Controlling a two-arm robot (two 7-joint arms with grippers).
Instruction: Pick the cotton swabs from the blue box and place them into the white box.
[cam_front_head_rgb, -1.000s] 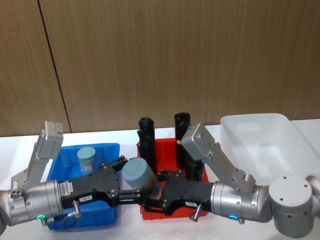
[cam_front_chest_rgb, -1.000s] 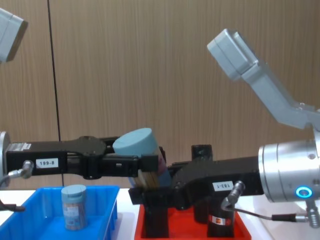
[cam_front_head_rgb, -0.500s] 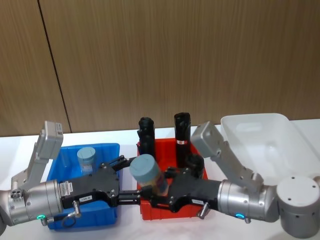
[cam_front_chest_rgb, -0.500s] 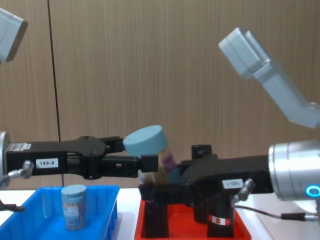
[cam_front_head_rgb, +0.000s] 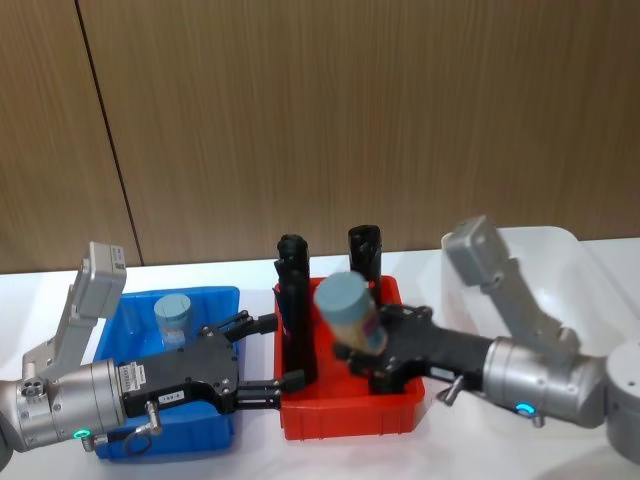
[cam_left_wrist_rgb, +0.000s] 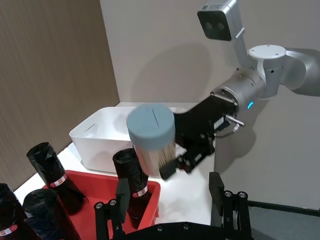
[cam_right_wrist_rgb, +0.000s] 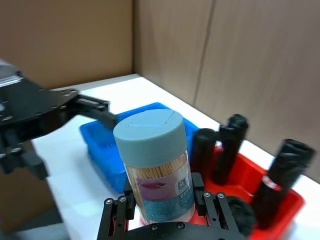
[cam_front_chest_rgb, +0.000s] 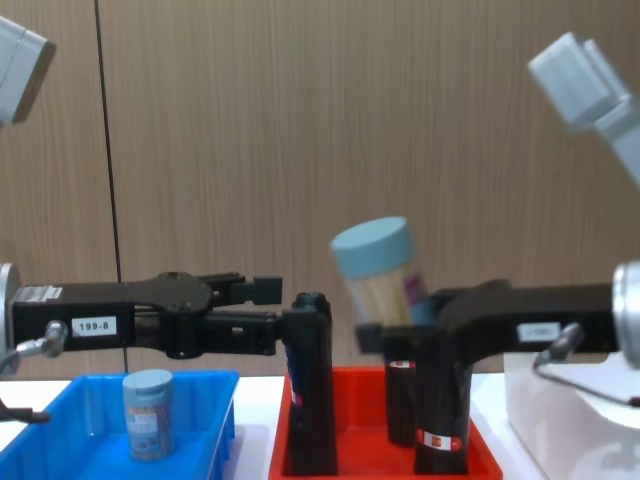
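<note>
While a tub of cotton swabs (cam_front_head_rgb: 350, 308) is being clamped at its base by the right gripper (cam_front_head_rgb: 368, 348) at frame centre, above the red tray (cam_front_head_rgb: 340, 425), the left gripper (cam_front_head_rgb: 274, 352) is being held spread and empty at lower left, beside the blue box (cam_front_head_rgb: 215, 296).

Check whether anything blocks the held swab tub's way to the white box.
Nothing visible does. The right gripper holds the cotton swab tub above the black rolls in the red tray; the white box sits to its right. The left gripper hangs open opposite.
</note>
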